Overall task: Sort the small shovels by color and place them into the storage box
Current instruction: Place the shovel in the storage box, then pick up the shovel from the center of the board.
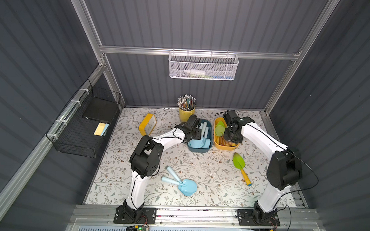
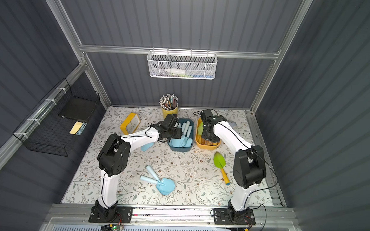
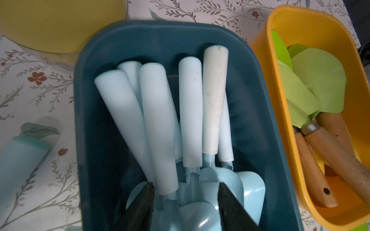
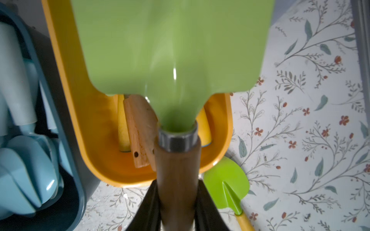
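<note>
Right gripper (image 4: 177, 210) clenched on green shovel (image 4: 170, 50), frame centre, over yellow box (image 4: 66, 112). Risk: the wide blade might catch the box wall on release. Left gripper (image 3: 185, 202) released, jaws apart, above blue box (image 3: 96, 50).

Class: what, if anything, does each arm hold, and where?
The jaws of the right arm grip a green shovel by its wooden handle, below the metal collar. Those of the left arm are open over blue shovels, holding nothing.

Pale blue shovels (image 3: 190, 112) are piled in a dark blue box (image 3: 160, 38), with their handles side by side. The left gripper (image 3: 185, 185) is held over them, and its two black fingers (image 3: 144, 202) are kept apart. Green shovels (image 3: 318, 80) with wooden handles are seen in a yellow box (image 3: 312, 24) just beside it.
</note>
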`<state>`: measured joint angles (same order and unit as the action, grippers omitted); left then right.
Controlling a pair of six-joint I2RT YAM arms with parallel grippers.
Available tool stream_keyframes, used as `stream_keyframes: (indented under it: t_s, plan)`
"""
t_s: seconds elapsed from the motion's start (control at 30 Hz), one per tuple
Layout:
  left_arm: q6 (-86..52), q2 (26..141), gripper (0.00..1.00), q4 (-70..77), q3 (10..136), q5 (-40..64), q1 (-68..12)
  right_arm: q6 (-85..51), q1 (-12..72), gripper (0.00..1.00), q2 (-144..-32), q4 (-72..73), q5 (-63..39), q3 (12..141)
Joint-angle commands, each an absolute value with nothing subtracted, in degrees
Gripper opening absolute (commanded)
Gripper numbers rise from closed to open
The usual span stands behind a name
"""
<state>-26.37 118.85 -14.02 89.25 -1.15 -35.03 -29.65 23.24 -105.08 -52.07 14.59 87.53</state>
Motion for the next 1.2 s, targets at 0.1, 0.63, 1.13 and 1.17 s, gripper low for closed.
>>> stream_keyframes:
  t_s: [0.1,0.63,1.13,1.17]
  plan:
    - [-28.04,116.20,0.54,-14.94,89.48,-2.33,-34.16,-23.02,21.90,0.16,-110.32,-51.31,12.78,90.52]
    - [-30.67,112.79,0.65,-15.80,86.35,-5.99,-32.58,-22.53,21.60,0.55,-106.52,-46.88,15.66,90.27]
    - [-26.57,114.62,0.66,-20.42,88.41,-11.03,-21.91,-27.19,20.39,0.57,-94.65,-41.31,11.44,82.12]
    - [-26.05,115.15,0.66,-21.00,88.34,-11.69,-21.65,-27.32,20.39,0.57,-94.70,-41.48,11.37,81.86]
